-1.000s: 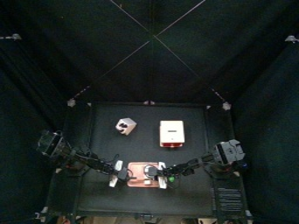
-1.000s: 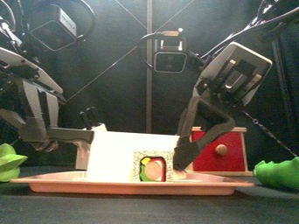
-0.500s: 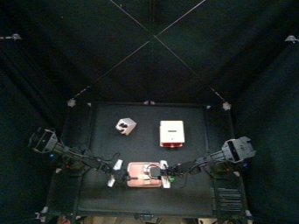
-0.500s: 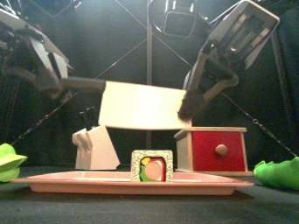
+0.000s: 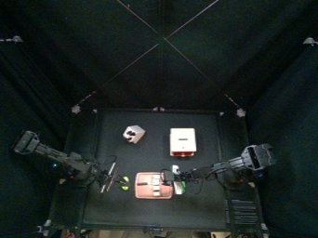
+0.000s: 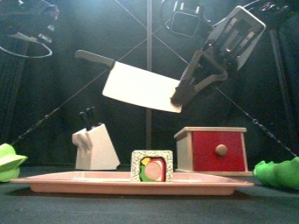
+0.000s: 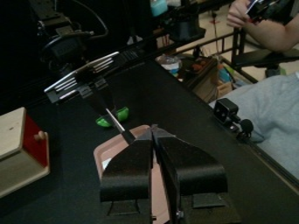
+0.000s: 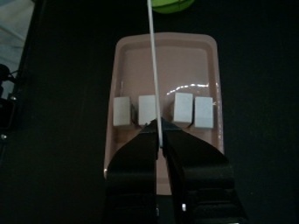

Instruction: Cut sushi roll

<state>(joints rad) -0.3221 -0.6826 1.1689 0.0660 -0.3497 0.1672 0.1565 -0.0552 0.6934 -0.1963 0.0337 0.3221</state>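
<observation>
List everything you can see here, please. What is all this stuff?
Sushi pieces: four, white-sided, in a row on the tray.
Tray: one, pink, a little in front of the table's middle.
Cleaver: one, pale blade with a dark handle, held in the air above the tray.
Knife block: one, white, behind the tray to the left.
Box: one, red with a white top and a round knob, behind the tray to the right.
Green objects: two, one at each end of the tray; what they are is unclear.
Table: one, black.
Person: one, outside the pen, partly seen.
Right gripper: black, jaws shut on the cleaver.
Left gripper: black, jaws open, holding nothing, left of the tray.
</observation>
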